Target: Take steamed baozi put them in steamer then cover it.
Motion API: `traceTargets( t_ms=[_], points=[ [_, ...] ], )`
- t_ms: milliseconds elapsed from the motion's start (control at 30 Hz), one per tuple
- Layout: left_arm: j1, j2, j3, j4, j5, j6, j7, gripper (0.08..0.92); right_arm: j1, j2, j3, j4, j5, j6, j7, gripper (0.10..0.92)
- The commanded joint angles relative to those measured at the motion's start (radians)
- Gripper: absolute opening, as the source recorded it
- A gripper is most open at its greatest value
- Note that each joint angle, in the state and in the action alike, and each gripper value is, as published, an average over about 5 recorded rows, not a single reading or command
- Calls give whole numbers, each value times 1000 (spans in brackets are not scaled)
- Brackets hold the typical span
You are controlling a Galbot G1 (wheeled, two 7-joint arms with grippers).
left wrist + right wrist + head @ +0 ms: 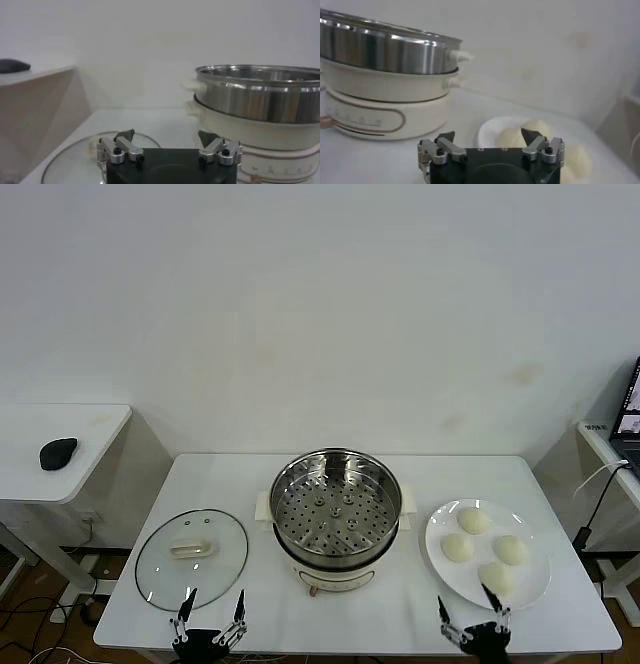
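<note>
The steamer (pixel 276 486) stands in the middle of the white table, its perforated tray (pixel 335 512) bare. Several steamed baozi (pixel 473 520) lie on a white plate (pixel 530 586) to its right. Flat on the table to the steamer's left is the glass cover (pixel 160 566), cream handle up. My left gripper (pixel 215 595) hovers open at the table's front edge, just before the cover (pixel 75 160). My right gripper (pixel 465 600) is open at the front edge, just before the plate and its nearest baozi (pixel 512 136). Neither holds anything. The wrist views show the left gripper (pixel 166 134) and right gripper (pixel 488 134) beside the steamer (pixel 260 102).
A low side table at the left carries a black mouse (pixel 58 452). Another table edge with a laptop (pixel 632 409) and a hanging cable (pixel 600 489) is at the right. A plain white wall rises behind the table (pixel 400 629).
</note>
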Motion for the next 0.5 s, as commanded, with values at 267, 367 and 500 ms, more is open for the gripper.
traceTargets(
  t_ms=[267,367,500],
  points=[
    [-52,-7,-30,-11,88,35,-8,823,257,-437,159,-73,-385,-193,-389,823],
    [-58,-7,-29,-13,97,38,-12,823,319,-555,142,-130,-370,-193,-500,823],
    [-64,-5,-32,-12,107,39,-12,823,415,-700,80,-230,-286,-178,-634,823]
  ],
)
